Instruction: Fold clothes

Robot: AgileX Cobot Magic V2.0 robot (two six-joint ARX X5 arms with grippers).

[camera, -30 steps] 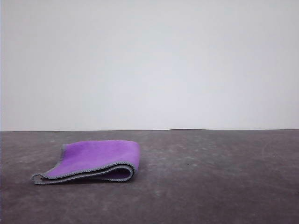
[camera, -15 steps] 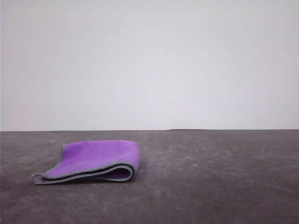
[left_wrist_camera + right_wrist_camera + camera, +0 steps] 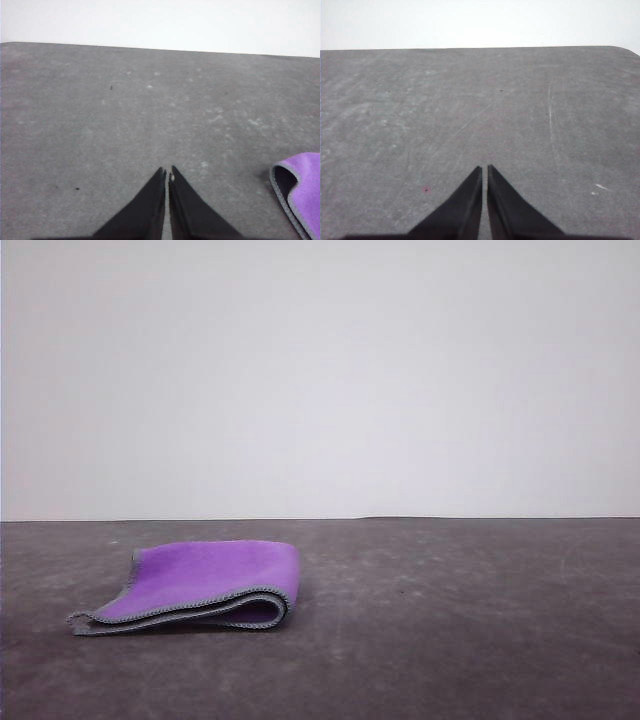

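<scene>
On the rough grey table (image 3: 450, 640) lies the soft purple cloth (image 3: 200, 580), folded double with stitched grey hem, while both black pointed grippers, left (image 3: 167, 172) and right (image 3: 484, 169), are pressed together, empty.

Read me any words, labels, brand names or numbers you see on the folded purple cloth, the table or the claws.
There is none to read.
Folded purple cloth with grey stitched hem: plain, no tag or print showing.
Dark grey table: only pale scuffs and specks.
Left claw and right claw: plain black fingers, both shut, no markings.
</scene>
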